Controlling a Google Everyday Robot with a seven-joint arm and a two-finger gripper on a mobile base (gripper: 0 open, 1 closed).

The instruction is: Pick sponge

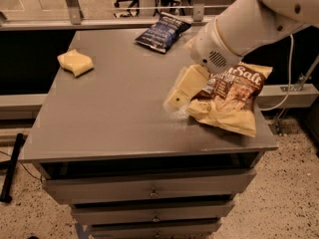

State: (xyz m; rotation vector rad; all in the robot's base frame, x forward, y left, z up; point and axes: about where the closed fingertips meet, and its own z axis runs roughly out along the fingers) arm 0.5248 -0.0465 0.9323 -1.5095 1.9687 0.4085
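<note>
Sponge (pixel 75 62): small pale yellow soft block with a wavy bent edge, lying flat on the far left part of the table top, near the left edge. It stands alone, touched by nothing, and is well apart from the gripper

Table (pixel 114 123): grey flat top, seen from the front and above; a stack of grey drawers (pixel 149 190) beneath it, each with a small knob at the middle

Gripper (pixel 177 97): pale yellow, at the end of the white arm (pixel 239 26) that reaches in from the upper right. It hangs low over the table, right of centre, slanting down and to the left, with its tip just beside the left edge of the Sea Salt chip bag. How far it is parted cannot be told; nothing shows in its hold. Whether it touches the table top or the bag cannot be told

Sea Salt chip bag (pixel 230 101): large, cream-yellow with a dark brown panel, lying crumpled at the right side of the table, its lower corner close to the front right edge

Dark blue chip bag (pixel 162 31): smaller, lying flat at the far edge of the table, near the middle, apart from everything else

White cable (pixel 290 68): hanging down at the right, beyond the table

Black pole (pixel 12 166): leaning on the speckled floor at the lower left
</note>
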